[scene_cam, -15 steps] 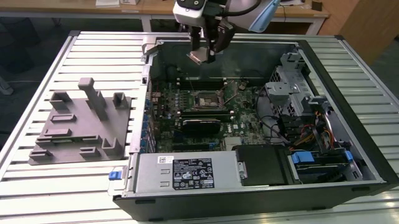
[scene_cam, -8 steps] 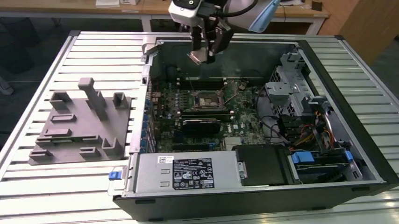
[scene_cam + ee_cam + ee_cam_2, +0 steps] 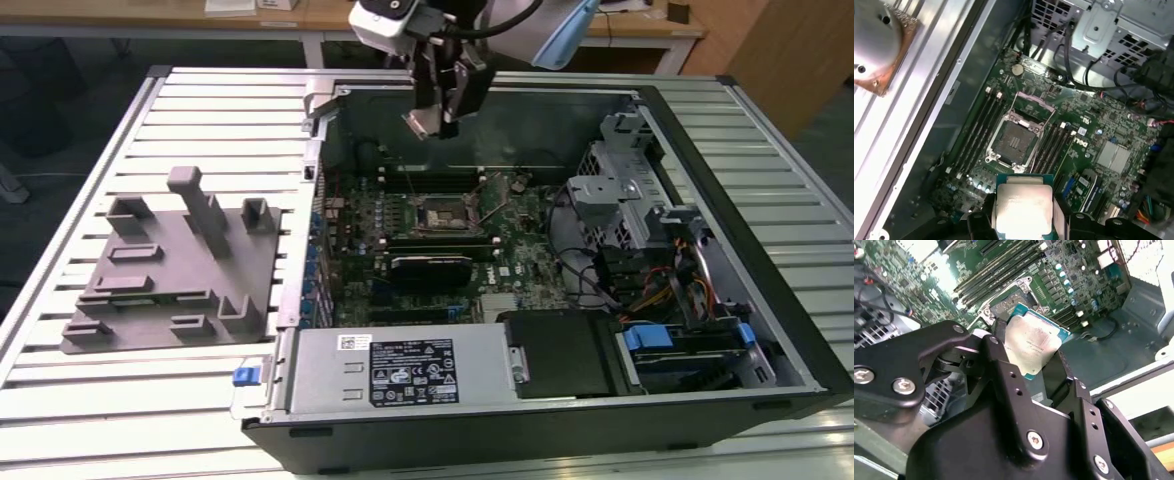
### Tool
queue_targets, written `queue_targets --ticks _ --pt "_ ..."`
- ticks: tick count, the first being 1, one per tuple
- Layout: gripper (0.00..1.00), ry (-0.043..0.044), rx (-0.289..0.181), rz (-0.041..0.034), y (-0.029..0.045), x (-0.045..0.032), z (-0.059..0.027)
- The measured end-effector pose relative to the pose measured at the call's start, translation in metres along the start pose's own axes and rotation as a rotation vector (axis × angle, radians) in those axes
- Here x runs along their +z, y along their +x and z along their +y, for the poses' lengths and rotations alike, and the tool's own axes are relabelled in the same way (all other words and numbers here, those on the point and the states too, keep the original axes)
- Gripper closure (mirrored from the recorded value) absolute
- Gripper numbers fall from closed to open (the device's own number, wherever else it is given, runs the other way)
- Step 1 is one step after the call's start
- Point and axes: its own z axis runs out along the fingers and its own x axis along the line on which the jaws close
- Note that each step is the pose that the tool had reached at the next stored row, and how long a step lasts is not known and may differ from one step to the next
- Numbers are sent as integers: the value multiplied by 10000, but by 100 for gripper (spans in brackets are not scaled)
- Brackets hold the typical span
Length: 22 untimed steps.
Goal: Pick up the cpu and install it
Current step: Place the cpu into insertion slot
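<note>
A grey fixture block (image 3: pixel 174 270) stands on the slatted table (image 3: pixel 80 400), well to the exterior view's left of the socket (image 3: pixel 441 213). The hand (image 3: pixel 437 120) hangs above the socket, clamped on the cpu (image 3: pixel 422 122). Cables and a drive cage (image 3: pixel 621 190) crowd the socket's right. Both wrist views show the cpu's (image 3: pixel 1035 345) (image 3: pixel 1021 207) metal top between 2 fingers (image 3: pixel 999 340), with the socket's (image 3: pixel 1015 140) dark face exposed. The first wrist view shows a copper-edged metal piece (image 3: pixel 881 45) outside the case wall.

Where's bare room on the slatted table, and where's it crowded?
Bare slats surround the grey fixture block except toward the computer case. The case is crowded inside, with the end effector holding the cpu above.
</note>
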Motion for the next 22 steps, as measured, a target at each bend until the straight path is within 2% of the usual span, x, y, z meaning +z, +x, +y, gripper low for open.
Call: queue_targets --ticks 12,22 --pt "46 -41 2178 -72 -1 51 -2" --pt "46 -65 3477 -116 1 94 3"
